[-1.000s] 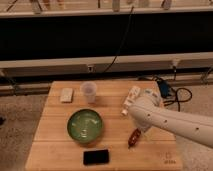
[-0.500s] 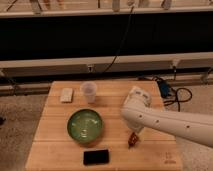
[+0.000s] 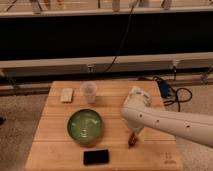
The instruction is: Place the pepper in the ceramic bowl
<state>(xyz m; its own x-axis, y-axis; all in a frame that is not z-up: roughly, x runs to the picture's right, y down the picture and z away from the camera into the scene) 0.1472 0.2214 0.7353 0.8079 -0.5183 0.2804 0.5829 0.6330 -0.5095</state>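
Note:
The pepper [image 3: 132, 141], small and dark red-brown, lies on the wooden table right of the ceramic bowl [image 3: 71, 126], a glossy green bowl near the table's middle. My white arm reaches in from the right. Its gripper [image 3: 134, 132] hangs directly above the pepper, open, with most of it hidden under the arm's wrist. The bowl has nothing in it.
A clear plastic cup [image 3: 88, 92] stands behind the bowl. A small white block [image 3: 66, 94] lies at the back left. A black phone [image 3: 96, 156] lies in front of the bowl. A white bottle [image 3: 138, 94] shows behind my arm. Cables [image 3: 170, 92] lie on the floor at the right.
My arm has swung left, bringing the gripper over the pepper and covering more of the white bottle. The pepper and bowl have not moved.

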